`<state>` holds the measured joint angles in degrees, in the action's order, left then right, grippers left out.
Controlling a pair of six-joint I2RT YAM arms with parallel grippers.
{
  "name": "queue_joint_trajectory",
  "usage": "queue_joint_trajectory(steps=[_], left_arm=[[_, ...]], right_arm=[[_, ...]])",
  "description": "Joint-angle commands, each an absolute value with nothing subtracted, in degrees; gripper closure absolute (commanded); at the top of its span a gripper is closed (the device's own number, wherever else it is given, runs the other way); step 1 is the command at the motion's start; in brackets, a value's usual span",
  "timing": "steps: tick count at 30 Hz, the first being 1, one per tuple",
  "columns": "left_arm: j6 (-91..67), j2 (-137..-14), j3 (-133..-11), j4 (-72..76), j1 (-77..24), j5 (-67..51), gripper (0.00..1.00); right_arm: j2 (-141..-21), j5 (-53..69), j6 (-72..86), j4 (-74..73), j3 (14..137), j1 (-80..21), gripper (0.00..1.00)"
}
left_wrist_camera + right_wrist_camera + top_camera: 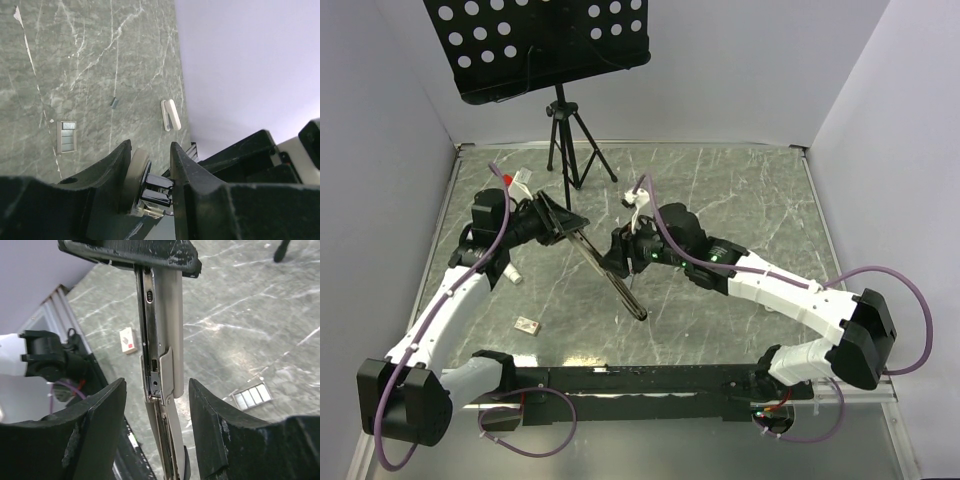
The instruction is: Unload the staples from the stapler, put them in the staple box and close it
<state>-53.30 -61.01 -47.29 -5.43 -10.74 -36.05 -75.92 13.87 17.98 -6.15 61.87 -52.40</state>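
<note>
The stapler [607, 272] is pinched at one end by the left gripper [151, 155]. Only the right wrist view shows the right gripper [156, 385] with its jaws spread, the stapler between them and untouched. It also shows short grey staples [252, 395] on the table beyond the right-hand jaw. What lies in the stapler's dark channel cannot be told.

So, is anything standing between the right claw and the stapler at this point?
Nothing visible does. The stapler runs straight through the open right claw, with a bare gap on each side. The left claw clamps its far end.
</note>
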Motion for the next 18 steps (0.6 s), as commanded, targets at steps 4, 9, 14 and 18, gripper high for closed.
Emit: queue_joint_trajectory(steps=[4, 9, 14, 18], left_arm=[[-58.01, -61.96, -48.78, -2.1, -10.81, -36.83, 0.99], [-56.69, -61.97, -48.87, -2.38, -10.46, -37.7, 0.99], [-55.99, -62.75, -47.9, -0.97, -9.58, -40.25, 0.99], [-53.36, -64.33, -48.86, -2.01, -9.23, -43.85, 0.75]], right_arm=[[-79.98, 6.15, 13.18, -8.7, 66.97, -56.07, 0.39], [-83.4, 3.62, 13.27, -9.84, 68.46, -57.74, 0.42], [-84.29, -1.91, 14.23, -10.99, 69.0, -58.62, 0.77], [-82.71, -6.93, 14.85, -9.23, 67.33, -58.62, 1.0]])
